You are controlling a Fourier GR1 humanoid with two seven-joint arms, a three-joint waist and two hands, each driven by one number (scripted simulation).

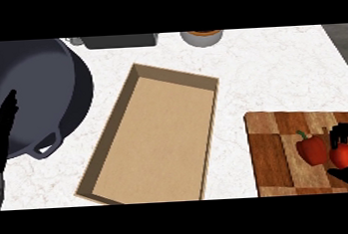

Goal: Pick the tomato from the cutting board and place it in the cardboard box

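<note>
Right robot hand (346, 152) curled around tomato (345, 156) on board (271, 154) (pepper (311, 149) beside); left robot hand (2, 130) straight-fingered; box (159, 134) between.

A white marble-patterned worktop (278, 68) with faint grey veining fills the view. At two o'clock, past its right edge, a strip of dark grey floor (344, 33) shows. The light is even and soft.
</note>
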